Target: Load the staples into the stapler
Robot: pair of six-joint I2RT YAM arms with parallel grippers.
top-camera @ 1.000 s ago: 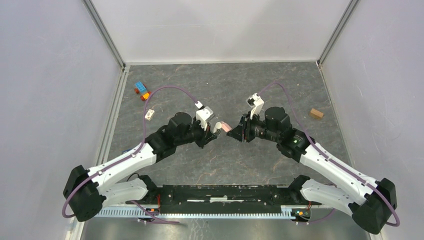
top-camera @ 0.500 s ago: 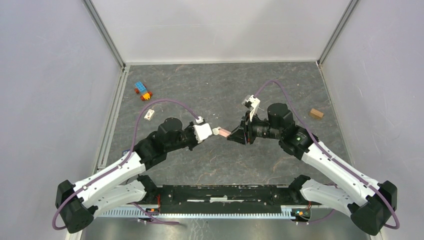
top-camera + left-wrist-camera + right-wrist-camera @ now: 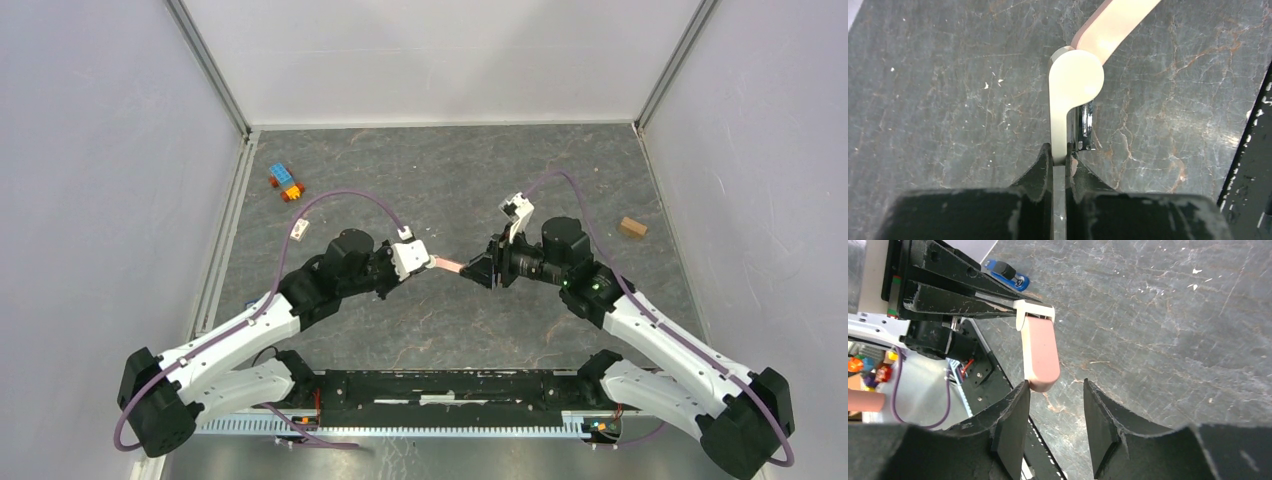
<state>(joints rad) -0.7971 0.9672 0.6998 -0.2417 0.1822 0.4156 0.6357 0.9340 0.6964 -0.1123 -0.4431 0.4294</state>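
My left gripper [image 3: 426, 262] [image 3: 1060, 159] is shut on the white half of a hinged pink-and-white piece [image 3: 446, 265] [image 3: 1075, 77], held above the table. A chrome part [image 3: 1085, 125] shows beside that half. The pink half [image 3: 1040, 357] sticks out toward my right gripper [image 3: 472, 270] [image 3: 1054, 390]. That gripper is open, and the pink tip rests against the tip of its left finger [image 3: 1015, 405]. The blue stapler [image 3: 1005, 274] with a black end lies on the table behind the left arm, seen in the right wrist view. The staples are not visible.
Toy bricks [image 3: 284, 181] lie at the far left, with a small white piece [image 3: 299, 228] closer in. A brown block [image 3: 631, 227] sits at the right. White walls ring the dark table [image 3: 420, 170], and a black rail [image 3: 450, 385] runs along the near edge.
The right jaws have widened off the pink end and drawn back slightly to the right. The left gripper keeps its grip, and the piece now stretches out flatter between the two grippers.
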